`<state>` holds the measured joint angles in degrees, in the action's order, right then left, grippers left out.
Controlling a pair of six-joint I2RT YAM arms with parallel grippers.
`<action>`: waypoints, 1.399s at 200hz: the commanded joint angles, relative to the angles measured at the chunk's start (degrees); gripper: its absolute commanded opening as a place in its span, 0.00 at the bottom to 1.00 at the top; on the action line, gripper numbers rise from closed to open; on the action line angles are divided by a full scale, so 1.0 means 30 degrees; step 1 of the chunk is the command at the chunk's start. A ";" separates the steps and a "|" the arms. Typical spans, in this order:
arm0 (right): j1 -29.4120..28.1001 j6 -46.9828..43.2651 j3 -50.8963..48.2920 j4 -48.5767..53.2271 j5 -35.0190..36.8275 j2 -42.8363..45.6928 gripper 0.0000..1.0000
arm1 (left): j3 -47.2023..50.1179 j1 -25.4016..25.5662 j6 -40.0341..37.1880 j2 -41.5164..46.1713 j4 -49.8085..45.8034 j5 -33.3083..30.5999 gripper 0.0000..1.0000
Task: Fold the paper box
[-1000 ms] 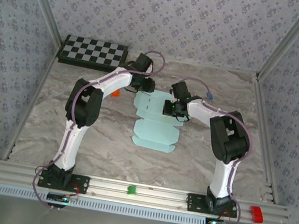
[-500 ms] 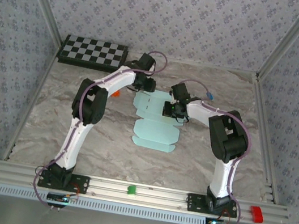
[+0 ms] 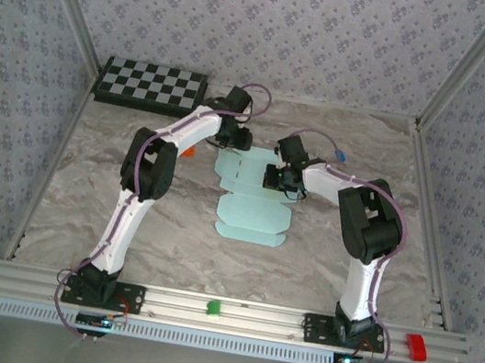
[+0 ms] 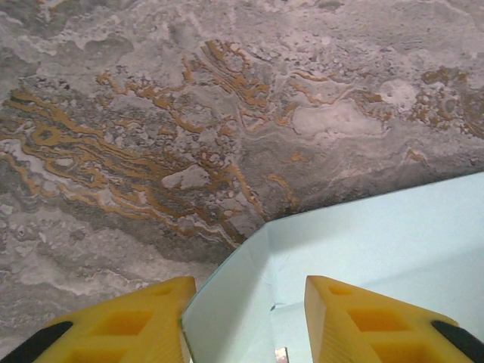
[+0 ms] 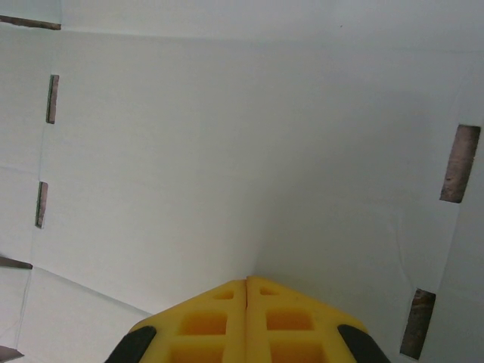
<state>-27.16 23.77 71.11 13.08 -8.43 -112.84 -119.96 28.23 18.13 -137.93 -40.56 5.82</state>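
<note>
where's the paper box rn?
Top external view: the paper box lies unfolded mid-table, its far-left edge between the fingers of the open left gripper, the shut right gripper over its far-right part.

I find the box (image 3: 253, 216) unfolded: a pale aqua die-cut card sheet lying flat at mid-tabletop (image 3: 128, 200), long axis running near to far. Near panel plain with tabbed edges; far part creased, with narrow slots along its folds.
</note>
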 commanded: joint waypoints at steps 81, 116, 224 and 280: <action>-0.0320 0.0163 -0.0193 0.0515 -0.0297 -0.1086 0.00 | -0.0608 0.0593 -0.1444 0.0529 0.0362 0.2305 0.39; -0.0351 0.0193 -0.0178 0.0550 -0.0297 -0.1206 0.00 | -0.1180 0.0657 -0.1447 -0.0163 0.0280 0.3218 0.39; -0.0317 0.0514 -0.0266 0.0702 -0.0004 -0.1118 0.00 | -0.0029 0.0675 -0.1305 0.1976 0.0075 0.0184 0.44; -0.0282 0.0835 -0.0589 0.0458 0.0215 -0.0774 0.00 | 0.7673 0.0422 -0.0105 0.8218 0.2380 -0.1310 0.50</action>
<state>-27.53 25.04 71.11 10.98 -8.80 -113.58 -104.25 29.74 15.42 -123.09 -37.04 4.82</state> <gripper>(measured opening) 0.053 0.489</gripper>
